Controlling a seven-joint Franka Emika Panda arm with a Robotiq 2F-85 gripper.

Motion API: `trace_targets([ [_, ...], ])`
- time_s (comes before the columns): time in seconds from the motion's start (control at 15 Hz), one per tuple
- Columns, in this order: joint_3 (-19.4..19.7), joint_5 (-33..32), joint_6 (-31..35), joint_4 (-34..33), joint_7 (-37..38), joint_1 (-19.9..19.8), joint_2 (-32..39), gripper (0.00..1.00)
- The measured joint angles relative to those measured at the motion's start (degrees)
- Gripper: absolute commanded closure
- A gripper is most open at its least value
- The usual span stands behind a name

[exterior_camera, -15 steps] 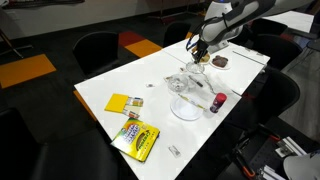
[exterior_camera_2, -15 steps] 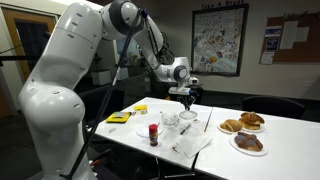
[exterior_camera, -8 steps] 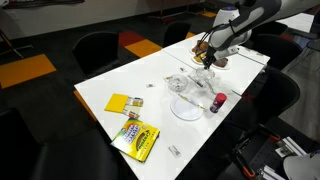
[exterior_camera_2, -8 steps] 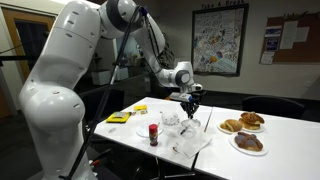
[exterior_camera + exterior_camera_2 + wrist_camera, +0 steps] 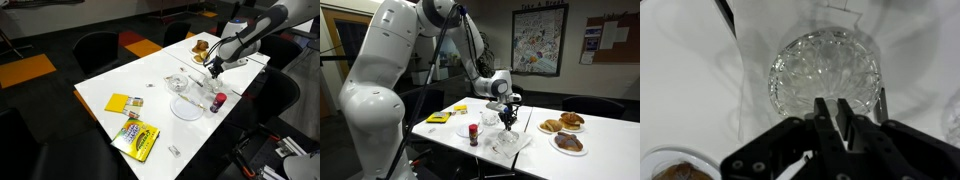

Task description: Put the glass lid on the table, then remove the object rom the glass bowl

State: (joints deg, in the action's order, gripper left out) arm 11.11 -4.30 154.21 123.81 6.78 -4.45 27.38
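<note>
White tabletop (image 5: 690, 60) fills your wrist view; your pincer (image 5: 833, 102) is pinched almost shut on the knob atop the glass lid (image 5: 825, 70), which spreads just beyond its tips, low over the tabletop

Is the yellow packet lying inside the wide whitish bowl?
No, the yellow packet lies flat on the table, well apart from the whitish bowl.

On the bench (image 5: 130, 85), the packet (image 5: 135, 140) lies at the near end, a pad (image 5: 122, 102) just behind it. Mid-bench sits the wide bowl (image 5: 187, 106), a bottle (image 5: 217, 102) just beside it. A plate (image 5: 201, 47) stands at the far end. In the wrist view a glass piece (image 5: 825, 75) lies before the end effector (image 5: 835, 118).
</note>
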Motion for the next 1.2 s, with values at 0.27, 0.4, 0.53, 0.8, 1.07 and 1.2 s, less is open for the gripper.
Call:
trace_targets([
  [0.27,1.51,-0.28,3.36,3.33,-0.92,-0.25,0.06,0.59],
  [0.4,1.95,-0.28,3.90,3.94,-2.04,-0.82,0.02,0.52],
  [0.53,1.96,-0.28,3.97,3.99,-4.15,-1.68,-0.31,0.38],
  [0.8,-0.59,-0.31,3.66,3.40,-7.13,-1.40,-5.01,0.10],
  [1.07,-5.86,0.49,-1.31,0.28,-8.62,-0.23,-12.42,0.00],
  [1.2,-8.42,2.72,-4.77,-1.75,-9.56,0.37,-13.94,0.00],
])
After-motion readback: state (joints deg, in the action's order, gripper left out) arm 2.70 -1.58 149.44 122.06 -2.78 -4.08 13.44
